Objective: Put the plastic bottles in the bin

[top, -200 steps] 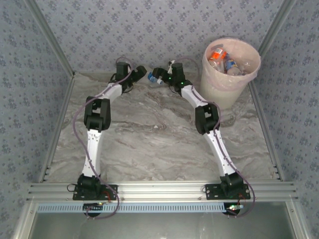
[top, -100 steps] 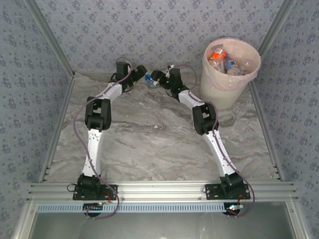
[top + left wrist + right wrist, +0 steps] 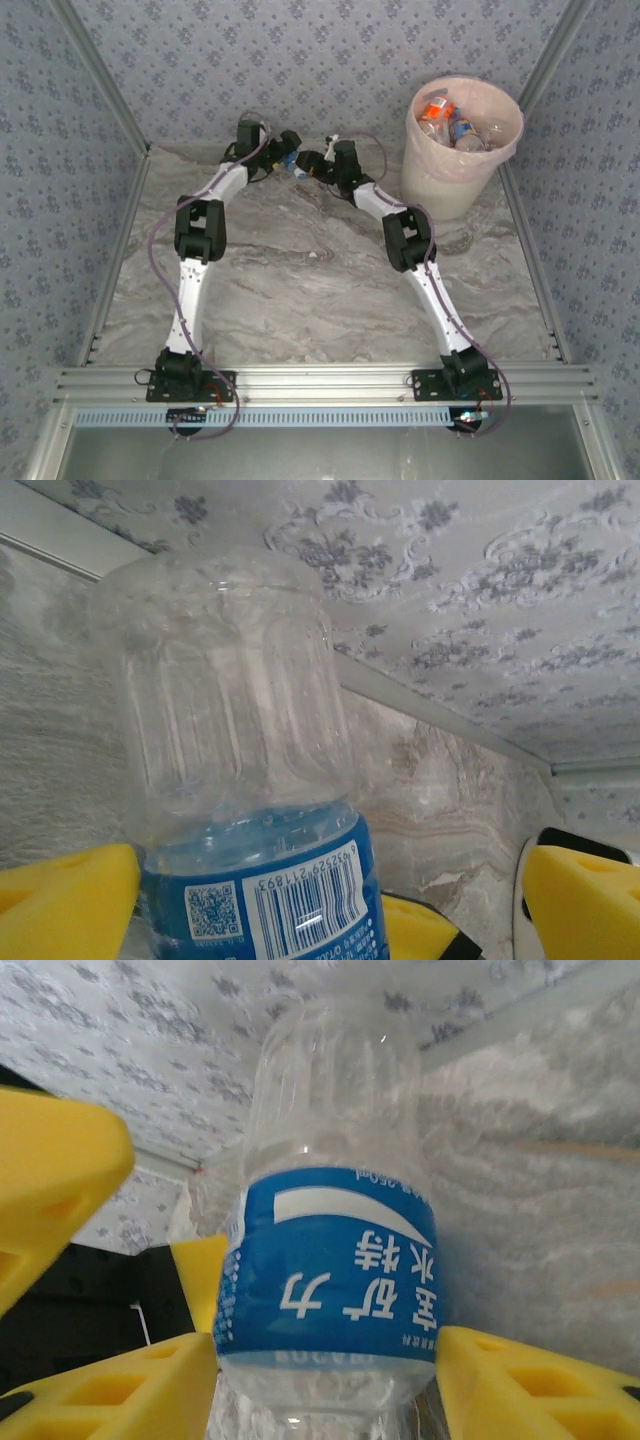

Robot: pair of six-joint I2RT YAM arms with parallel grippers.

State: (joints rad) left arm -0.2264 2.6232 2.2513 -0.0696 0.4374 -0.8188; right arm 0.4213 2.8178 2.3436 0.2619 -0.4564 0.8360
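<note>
A clear plastic bottle (image 3: 297, 163) with a blue label lies at the back of the table between both grippers. My right gripper (image 3: 308, 162) is shut on it. In the right wrist view its yellow pads (image 3: 480, 1380) press both sides of the bottle (image 3: 335, 1260) just under the label. My left gripper (image 3: 287, 150) is open around the same bottle (image 3: 240, 780), which lies against the left pad (image 3: 70, 900) and well apart from the right pad. The bin (image 3: 440, 180), cream-white with a pink liner, stands at the back right and holds several bottles (image 3: 450, 120).
The patterned back wall and its metal rail (image 3: 450, 730) run close behind the bottle. The marble tabletop (image 3: 310, 290) stretches between the arms. The left gripper's yellow finger (image 3: 50, 1180) shows beside the bottle in the right wrist view.
My right gripper has moved left towards the left gripper and its jaws have closed in on the blue-labelled bottle. The left gripper has stayed wide open and shifted slightly right.
</note>
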